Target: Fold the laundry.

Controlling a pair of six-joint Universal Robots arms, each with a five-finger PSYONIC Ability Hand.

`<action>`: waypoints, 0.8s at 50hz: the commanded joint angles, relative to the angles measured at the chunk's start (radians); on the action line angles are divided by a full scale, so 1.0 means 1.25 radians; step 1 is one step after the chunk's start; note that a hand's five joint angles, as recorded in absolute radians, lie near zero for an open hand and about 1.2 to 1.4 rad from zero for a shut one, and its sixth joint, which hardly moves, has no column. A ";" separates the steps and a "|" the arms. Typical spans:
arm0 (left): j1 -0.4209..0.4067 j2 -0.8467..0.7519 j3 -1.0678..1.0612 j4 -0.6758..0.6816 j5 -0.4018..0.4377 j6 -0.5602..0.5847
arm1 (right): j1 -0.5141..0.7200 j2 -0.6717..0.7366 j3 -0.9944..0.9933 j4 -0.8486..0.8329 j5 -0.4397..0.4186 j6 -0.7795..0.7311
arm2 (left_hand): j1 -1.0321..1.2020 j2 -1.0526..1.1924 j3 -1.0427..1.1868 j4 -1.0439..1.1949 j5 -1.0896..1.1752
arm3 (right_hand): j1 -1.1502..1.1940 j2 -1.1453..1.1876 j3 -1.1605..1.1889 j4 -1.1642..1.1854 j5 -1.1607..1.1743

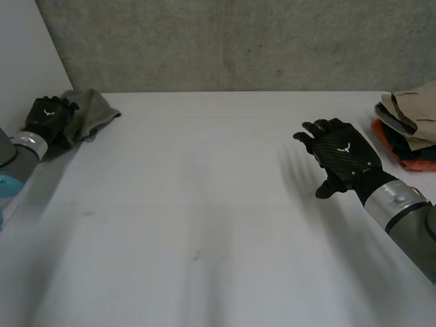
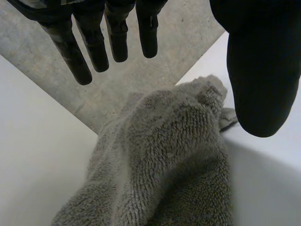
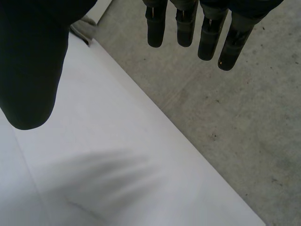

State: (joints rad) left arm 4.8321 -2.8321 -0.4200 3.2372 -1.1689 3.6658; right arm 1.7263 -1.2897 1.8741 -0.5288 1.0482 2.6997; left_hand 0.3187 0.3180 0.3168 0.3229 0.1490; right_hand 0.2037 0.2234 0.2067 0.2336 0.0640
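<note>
Far left corner of white table [image 1: 204,218]: grey towel [image 1: 94,111], bunched. Robot's left hand [image 1: 49,114] sits over towel's left end. In its wrist view fingers [image 2: 94,47] are straight, thumb [image 2: 263,70] set wide, fuzzy cloth below palm, nothing pinched (contact with cloth: cannot tell). Robot's right hand [image 1: 340,155] hovers above bare table at right side, spread loosely, holding nothing. Near it, at table's right edge, pile of clothes [image 1: 412,126] (beige on top, orange beneath).

white table [image 1: 204,218], grey concrete floor [image 1: 238,41]
</note>
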 commanded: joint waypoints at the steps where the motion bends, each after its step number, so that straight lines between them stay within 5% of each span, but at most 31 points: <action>1: -0.001 -0.068 0.082 0.003 0.002 0.000 | -0.003 0.006 -0.001 -0.002 0.001 0.003 | 0.136 0.137 0.138 0.133 0.133 | -0.023 -0.039 -0.026 -0.047 -0.051; 19: 0.002 -0.130 0.118 0.090 0.002 0.008 | -0.004 0.006 -0.001 -0.002 0.000 0.003 | 0.423 0.423 0.424 0.420 0.419 | -0.023 -0.039 -0.026 -0.047 -0.051; 23: 0.005 -0.141 0.129 0.095 0.002 0.020 | -0.003 0.007 0.000 0.000 0.000 0.003 | 0.566 0.567 0.568 0.563 0.562 | -0.023 -0.039 -0.026 -0.047 -0.051; 26: 0.005 -0.149 0.127 0.114 -0.004 0.028 | -0.003 0.006 0.002 0.001 0.000 0.004 | 0.861 0.862 0.863 0.858 0.857 | -0.023 -0.039 -0.026 -0.047 -0.051; 34: 0.004 -0.140 0.082 0.219 -0.063 0.046 | -0.003 0.006 0.003 0.002 0.008 0.004 | 0.862 0.863 0.864 0.859 0.858 | -0.023 -0.039 -0.026 -0.047 -0.051; 40: -0.011 0.051 -0.134 0.225 -0.072 0.040 | -0.003 0.005 0.004 0.003 0.018 0.005 | 0.862 0.863 0.864 0.859 0.858 | -0.023 -0.039 -0.026 -0.047 -0.051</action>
State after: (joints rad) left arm 4.8350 -2.9831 -0.3384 3.4955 -1.2437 3.7198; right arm 1.7226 -1.2823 1.8778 -0.5260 1.0595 2.7046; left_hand 1.0661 1.1841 1.1576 1.1936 0.9621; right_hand 0.2037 0.2234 0.2068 0.2336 0.0640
